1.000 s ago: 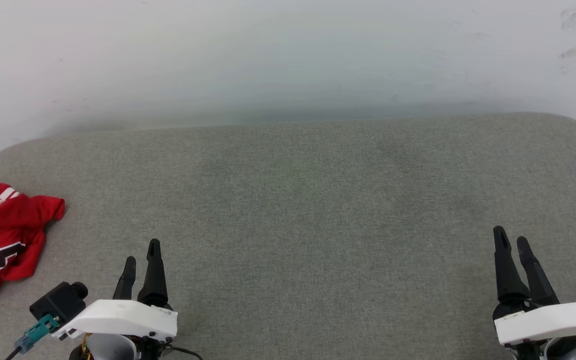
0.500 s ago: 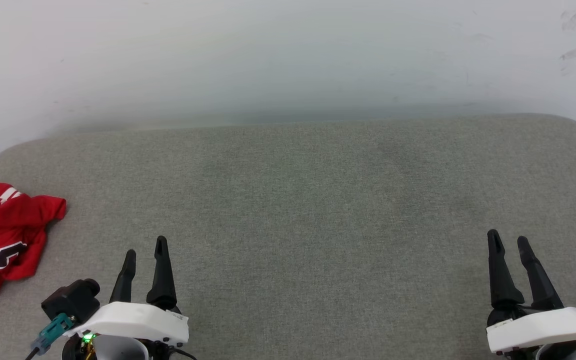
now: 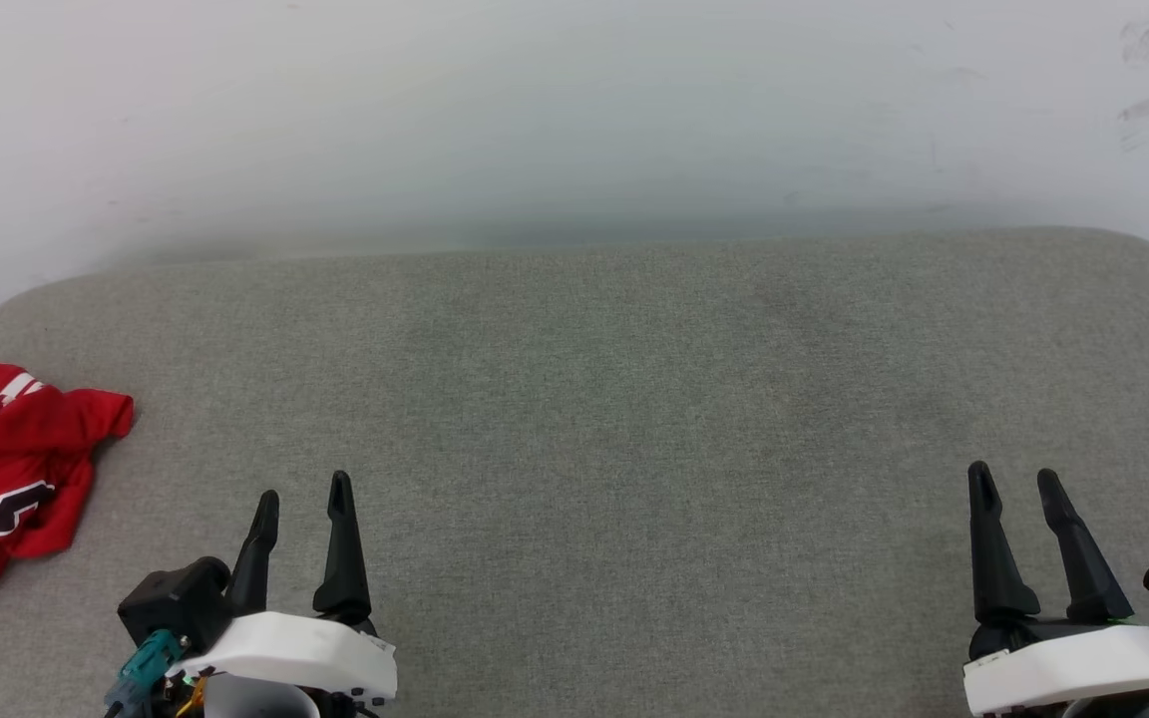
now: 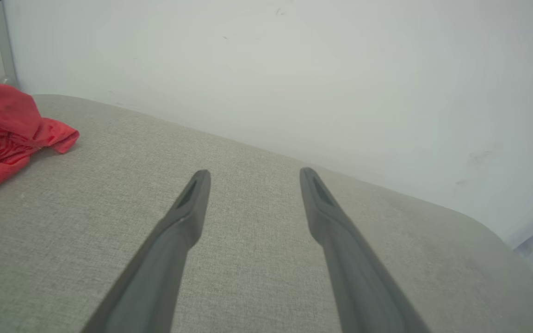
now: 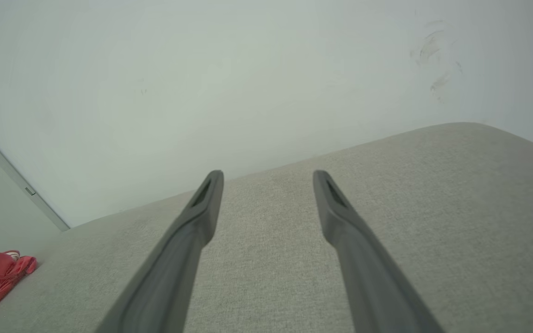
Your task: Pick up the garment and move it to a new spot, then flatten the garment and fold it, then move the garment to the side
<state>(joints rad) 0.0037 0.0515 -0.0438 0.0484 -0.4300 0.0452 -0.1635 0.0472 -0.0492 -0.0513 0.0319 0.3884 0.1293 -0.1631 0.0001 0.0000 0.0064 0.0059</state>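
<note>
Head view: garment [image 3: 16, 449] left of pincer [image 3: 303, 488]

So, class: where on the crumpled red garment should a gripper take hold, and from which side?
Probably the loose corner of the garment that juts toward the cushion's middle: it lies free of the crumpled heap. Come down on it from the open cushion side with the left gripper, the nearer one, jaws open.

The left pincer [image 4: 255, 175] has its two dark fingers [image 4: 188, 222] spread wide over the grey fabric tabletop [image 4: 257, 273], touching nothing. The crumpled red garment [image 4: 3, 125] lies at ten o'clock, well apart from them. A pale wall [image 4: 294, 69] rises at twelve.
</note>
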